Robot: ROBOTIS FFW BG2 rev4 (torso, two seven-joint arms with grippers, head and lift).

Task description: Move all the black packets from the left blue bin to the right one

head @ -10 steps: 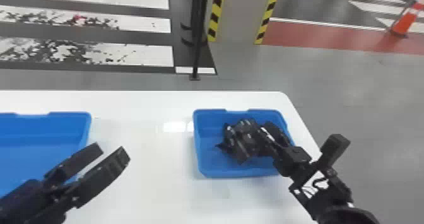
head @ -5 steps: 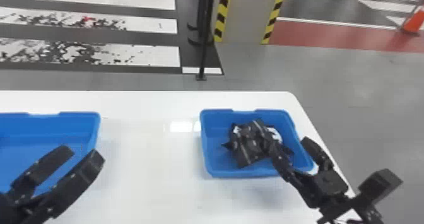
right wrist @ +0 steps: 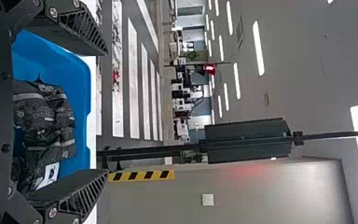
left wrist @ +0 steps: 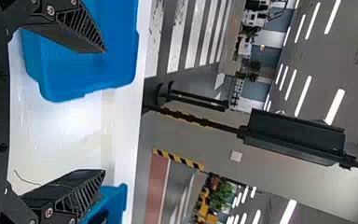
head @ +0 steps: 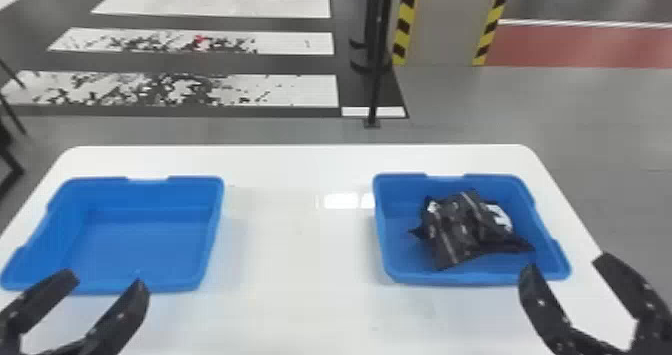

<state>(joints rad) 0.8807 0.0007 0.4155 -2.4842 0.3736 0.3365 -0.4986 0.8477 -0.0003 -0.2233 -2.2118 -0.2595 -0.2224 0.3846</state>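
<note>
In the head view my left gripper (head: pixel 107 279) stands open at the near edge of the left blue bin (head: pixel 135 244), whose visible floor is bare. My right gripper (head: pixel 565 264) is open at the near right corner of the right blue bin (head: pixel 465 278). Several black packets (head: pixel 460 229) lie heaped in that bin. The left wrist view has my left gripper (left wrist: pixel 105 112) with its fingers wide apart and nothing between them. In the right wrist view my right gripper (right wrist: pixel 107 112) is likewise spread and holds nothing, with the packets (right wrist: pixel 44 121) beyond it.
The white table (head: pixel 300 259) extends between and around the two bins, with its rounded far corners in view. A black pole (head: pixel 380 54) stands on the floor behind the table, near a grey pillar with striped edges (head: pixel 440 24).
The head view has turned toward the left, bringing the whole left bin into sight. My right gripper has drawn back from the packets in the right bin, which stay there.
</note>
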